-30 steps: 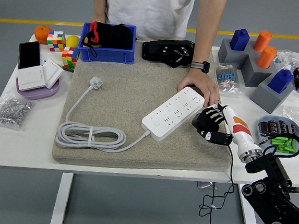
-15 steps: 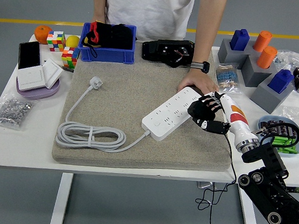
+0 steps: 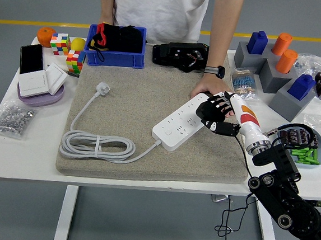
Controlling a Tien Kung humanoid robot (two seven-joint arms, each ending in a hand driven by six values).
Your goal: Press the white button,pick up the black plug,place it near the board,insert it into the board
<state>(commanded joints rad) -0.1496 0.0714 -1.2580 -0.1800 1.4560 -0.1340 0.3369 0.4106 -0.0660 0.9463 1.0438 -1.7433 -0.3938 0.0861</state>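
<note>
Right hand [image 3: 216, 116] curled, holding plug, over power strip [image 3: 187, 121]; its white button [image 3: 168, 131] lies left of hand. Strip rigid, light, may slide; press straight down. Black plug in right hand.

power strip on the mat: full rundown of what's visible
The white power strip is a long, plastic-looking bar with rows of sockets, lying flat and diagonal on the grey mat. Its white cable leaves the near-left end, coils, and ends in an unplugged white plug. The person's hand rests at its far end; the robot's right hand is over that end.
</note>
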